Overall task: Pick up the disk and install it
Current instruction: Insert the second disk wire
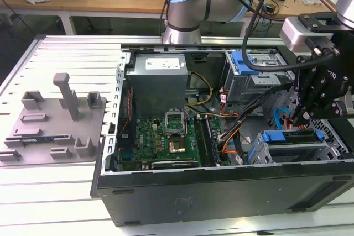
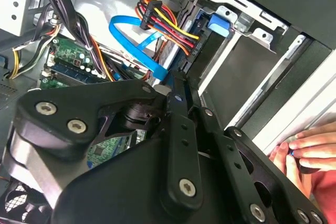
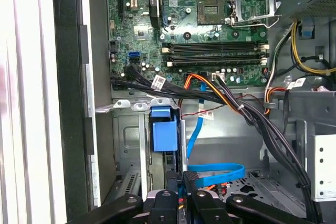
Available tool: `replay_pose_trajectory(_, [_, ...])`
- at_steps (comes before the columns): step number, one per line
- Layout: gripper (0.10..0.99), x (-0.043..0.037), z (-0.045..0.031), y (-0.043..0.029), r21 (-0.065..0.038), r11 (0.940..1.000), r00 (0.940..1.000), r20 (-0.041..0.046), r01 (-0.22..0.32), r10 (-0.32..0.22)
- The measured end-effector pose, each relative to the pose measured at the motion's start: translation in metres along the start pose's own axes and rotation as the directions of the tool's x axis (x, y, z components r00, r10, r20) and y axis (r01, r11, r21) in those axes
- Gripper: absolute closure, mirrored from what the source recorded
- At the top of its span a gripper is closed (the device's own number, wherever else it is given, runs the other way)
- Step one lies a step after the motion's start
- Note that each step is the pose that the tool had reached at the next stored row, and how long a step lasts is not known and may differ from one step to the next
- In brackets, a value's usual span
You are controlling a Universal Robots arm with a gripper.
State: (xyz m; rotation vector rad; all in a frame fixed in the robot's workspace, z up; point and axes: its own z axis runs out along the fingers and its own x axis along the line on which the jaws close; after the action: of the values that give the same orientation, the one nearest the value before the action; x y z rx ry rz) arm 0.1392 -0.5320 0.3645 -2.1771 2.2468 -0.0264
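The disk [image 1: 292, 151], silver with a bright blue frame, sits in the drive cage at the near corner of the open computer case on the exterior view's right. Its blue frame end [image 3: 163, 136] shows in the first wrist view, standing in the cage slot. My black gripper [image 1: 299, 119] hangs just above that cage. Its fingers are nearly shut, with something thin between them [image 3: 181, 178], and the tips point at the disk's end. In the second wrist view the gripper [image 2: 176, 85] reaches toward the cage beside a blue frame tab [image 2: 218, 24]. Whether the tips touch the disk I cannot tell.
A blue data cable [image 3: 210, 174] and bundled power wires [image 2: 168, 30] lie close to the fingers. The motherboard [image 1: 166, 134] covers part of the case floor. A second blue carrier [image 1: 243, 62] sits in the far cage. A grey fixture tray [image 1: 50, 125] lies on the exterior view's left. A person's hand [image 2: 310, 150] rests by the case edge.
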Motion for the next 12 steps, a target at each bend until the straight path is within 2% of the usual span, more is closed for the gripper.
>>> replay_pose_trajectory(12, [0.925,0.0023,0.0048,-0.0014,0.000,1.0000,1.0000,0.0000,0.000,0.000])
